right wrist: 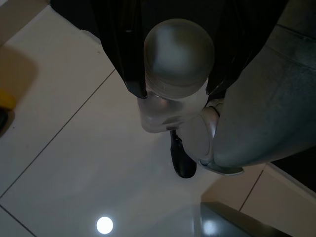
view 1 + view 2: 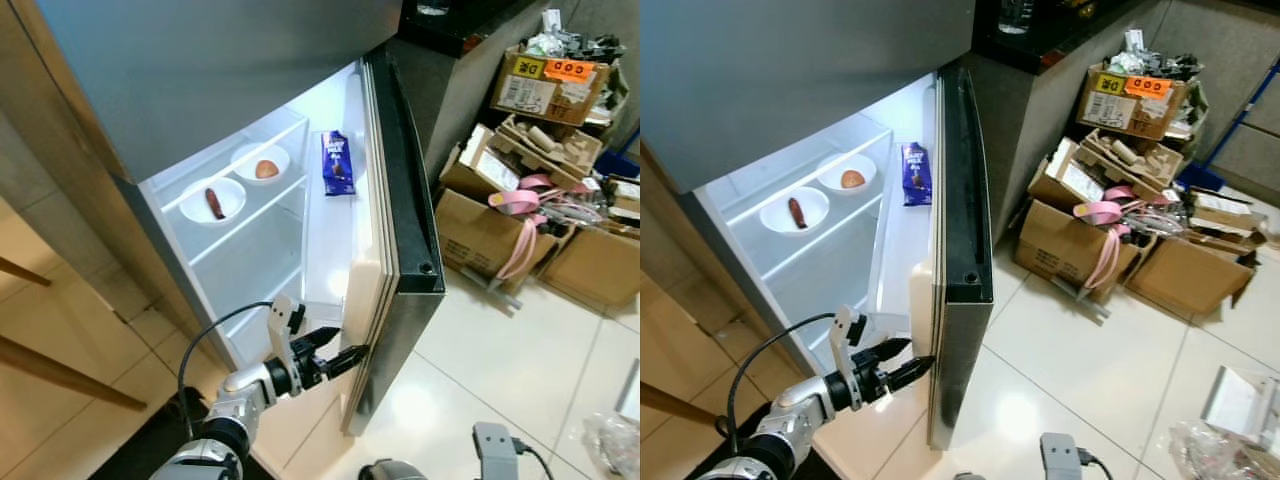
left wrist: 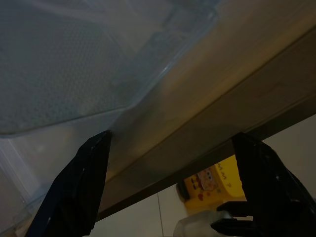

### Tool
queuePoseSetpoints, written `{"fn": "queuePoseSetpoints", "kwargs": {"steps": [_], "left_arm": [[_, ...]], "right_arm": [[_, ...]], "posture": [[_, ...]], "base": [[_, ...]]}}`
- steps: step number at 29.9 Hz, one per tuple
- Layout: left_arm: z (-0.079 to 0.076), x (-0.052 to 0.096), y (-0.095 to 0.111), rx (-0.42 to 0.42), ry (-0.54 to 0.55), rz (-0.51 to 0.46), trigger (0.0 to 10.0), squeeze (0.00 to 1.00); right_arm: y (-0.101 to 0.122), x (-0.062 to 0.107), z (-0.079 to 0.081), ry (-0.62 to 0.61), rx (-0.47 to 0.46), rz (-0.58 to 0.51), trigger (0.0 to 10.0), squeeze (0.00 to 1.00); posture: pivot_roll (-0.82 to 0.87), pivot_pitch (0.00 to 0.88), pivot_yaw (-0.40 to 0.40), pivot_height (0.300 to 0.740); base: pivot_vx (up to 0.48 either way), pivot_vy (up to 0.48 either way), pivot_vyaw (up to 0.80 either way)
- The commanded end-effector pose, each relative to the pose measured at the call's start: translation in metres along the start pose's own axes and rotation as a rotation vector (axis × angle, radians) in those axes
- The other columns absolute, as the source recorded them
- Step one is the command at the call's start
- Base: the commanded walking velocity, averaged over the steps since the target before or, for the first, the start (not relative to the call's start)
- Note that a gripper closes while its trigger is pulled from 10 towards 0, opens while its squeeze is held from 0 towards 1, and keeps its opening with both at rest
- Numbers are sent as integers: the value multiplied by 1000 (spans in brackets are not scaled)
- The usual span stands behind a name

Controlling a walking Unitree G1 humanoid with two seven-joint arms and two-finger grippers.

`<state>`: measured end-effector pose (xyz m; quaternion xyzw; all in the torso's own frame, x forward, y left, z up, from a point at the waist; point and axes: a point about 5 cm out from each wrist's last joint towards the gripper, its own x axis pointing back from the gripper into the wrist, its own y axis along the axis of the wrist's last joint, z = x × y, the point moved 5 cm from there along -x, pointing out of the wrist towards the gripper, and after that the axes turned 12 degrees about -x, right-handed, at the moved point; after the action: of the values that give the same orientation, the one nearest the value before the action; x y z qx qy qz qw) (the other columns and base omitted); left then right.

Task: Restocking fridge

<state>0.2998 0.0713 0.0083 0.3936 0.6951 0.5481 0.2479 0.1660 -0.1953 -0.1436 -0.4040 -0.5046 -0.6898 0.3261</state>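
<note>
Left hand (image 2: 338, 352) spread at fridge door (image 2: 400, 200) edge | chocolate bar (image 2: 337, 163) above

Head stereo, downward at fridge (image 2: 380, 200)

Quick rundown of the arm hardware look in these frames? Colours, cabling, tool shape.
The left arm is silver with ribbed metallic segments and black joints. A black cable loops from the forearm up to a white bracket behind the wrist. The left tool has two long, tapered black fingers. The right arm shows a grey block with a thin black cable; its tool holds a clear bottle.
</note>
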Motion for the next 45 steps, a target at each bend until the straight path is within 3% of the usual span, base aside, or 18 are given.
{"fn": "queuePoseSetpoints", "kwargs": {"steps": [1,26,39,42,45], "left_arm": [[-2,0,-2,-5,-1,0,10000,0],[-13,-3,-8,-22,-44,16,10000,0],[-16,-6,-8,-47,-57,29,10000,0],[-12,0,-18,-46,-23,73,10000,0],[5,12,-25,-20,111,97,10000,0]], "right_arm": [[-2,1,-3,-6,0,3,10000,0],[-5,0,0,1,1,12,10000,0],[-1,0,0,-1,0,-3,10000,0],[-1,0,0,-1,-2,-5,10000,0],[-1,0,1,0,-5,-6,10000,0]], "posture": [[-45,90,-17,740],[-42,91,-11,740],[-45,83,-8,740],[-47,83,-5,740],[-47,85,-5,740]], "base": [[0,0,0],[0,0,-752],[0,0,0],[0,0,0],[0,0,0]]}}
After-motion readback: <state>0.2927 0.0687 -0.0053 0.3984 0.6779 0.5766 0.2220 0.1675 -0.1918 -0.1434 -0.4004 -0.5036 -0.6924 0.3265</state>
